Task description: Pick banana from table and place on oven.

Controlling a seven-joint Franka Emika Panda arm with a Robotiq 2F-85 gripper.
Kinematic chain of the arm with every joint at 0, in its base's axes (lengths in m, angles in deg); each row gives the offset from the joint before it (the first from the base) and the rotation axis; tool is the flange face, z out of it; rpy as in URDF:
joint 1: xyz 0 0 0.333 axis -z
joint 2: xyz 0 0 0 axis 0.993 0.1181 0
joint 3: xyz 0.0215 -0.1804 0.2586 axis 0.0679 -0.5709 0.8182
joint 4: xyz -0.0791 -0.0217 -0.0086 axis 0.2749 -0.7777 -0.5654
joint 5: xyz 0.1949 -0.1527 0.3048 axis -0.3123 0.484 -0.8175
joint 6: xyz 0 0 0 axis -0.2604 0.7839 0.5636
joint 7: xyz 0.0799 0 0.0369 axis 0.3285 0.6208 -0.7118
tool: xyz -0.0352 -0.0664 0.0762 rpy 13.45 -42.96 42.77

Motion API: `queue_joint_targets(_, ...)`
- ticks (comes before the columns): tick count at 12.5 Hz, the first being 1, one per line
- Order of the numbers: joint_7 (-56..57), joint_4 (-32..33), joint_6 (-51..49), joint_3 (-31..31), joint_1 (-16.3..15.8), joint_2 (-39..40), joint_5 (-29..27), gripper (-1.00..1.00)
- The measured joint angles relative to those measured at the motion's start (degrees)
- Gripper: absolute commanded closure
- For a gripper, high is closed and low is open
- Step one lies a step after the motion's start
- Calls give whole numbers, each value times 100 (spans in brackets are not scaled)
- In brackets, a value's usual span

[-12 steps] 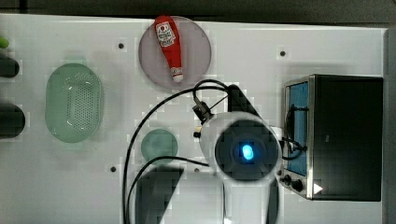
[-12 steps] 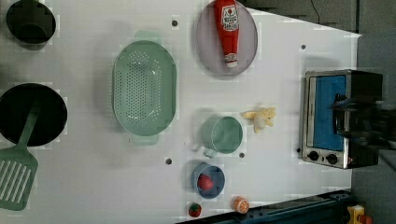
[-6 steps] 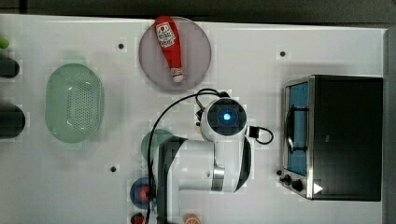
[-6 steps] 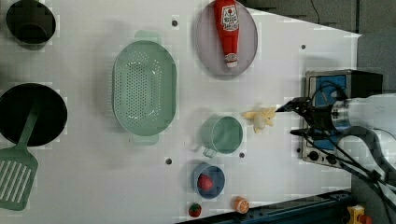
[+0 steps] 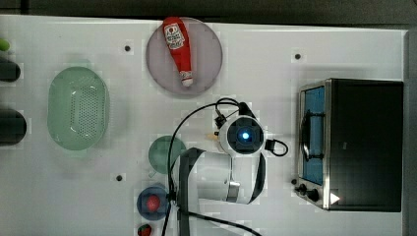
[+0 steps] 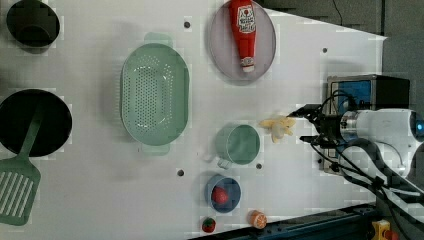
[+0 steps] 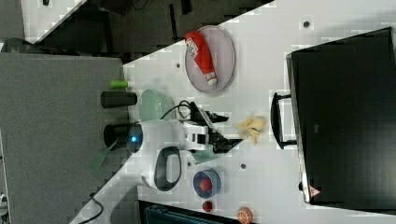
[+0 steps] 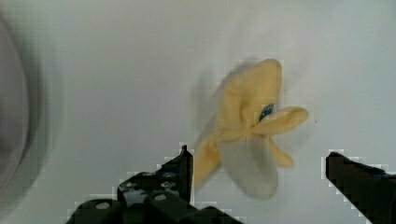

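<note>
Gripper point(image 8: 257, 179) is hanging with its black fingers spread wide, one finger point(image 8: 180, 170) just beside the banana point(image 8: 250, 135) and the other well off to the far side, nothing pinched between them; banana is lying on the table point(image 5: 255, 59), soft pale cream-yellow body with floppy peel strips splaying out star-like, matte surface; in the left view the banana point(image 6: 278, 126) is sitting just beside the dark fingertips of the gripper point(image 6: 305, 125), between the mint-green cup point(image 6: 239, 144) and the oven point(image 6: 362, 95); in the right view the banana point(image 7: 252, 127) is lying near the oven's handle, gripper point(image 7: 229, 128) pointing toward it, not clearly touching; arm point(image 5: 221, 172) is showing glossy white rounded shells with black cables looping around it and a blue light glowing on its round cap; oven point(image 5: 361, 145) is standing boxy at the top view's right, flat black top, silver front frame, blue-tinted glass door, black knobs; table is smooth white with small dark round holes; red ketchup bottle point(image 5: 178, 49) is lying on a round greyish plate point(image 5: 209, 54), tapered with a white cap end; oval mint colander point(image 5: 77, 107) with perforated floor is sitting at the top view's left; small blue bowl point(image 6: 222, 194) is holding a red round piece; black round pan point(image 6: 32, 122) and a green slotted spatula point(image 6: 17, 185) are resting at the left view's left edge.
</note>
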Motion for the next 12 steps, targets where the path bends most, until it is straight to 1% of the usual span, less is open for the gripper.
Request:
queue_joint_targets(2,-5,101,386,-27,35,299,58,-100)
queue_joint_targets(3,-15,134,459,13,75,476,141,-92)
queue_joint_targets(6,-11,134,727,-10,27,951,190,-18)
queue_joint_targets(9,-3,90,767,-5,-11,846,51,48)
queue_joint_targets(12,-3,0,834,23,-36,748,19,49)
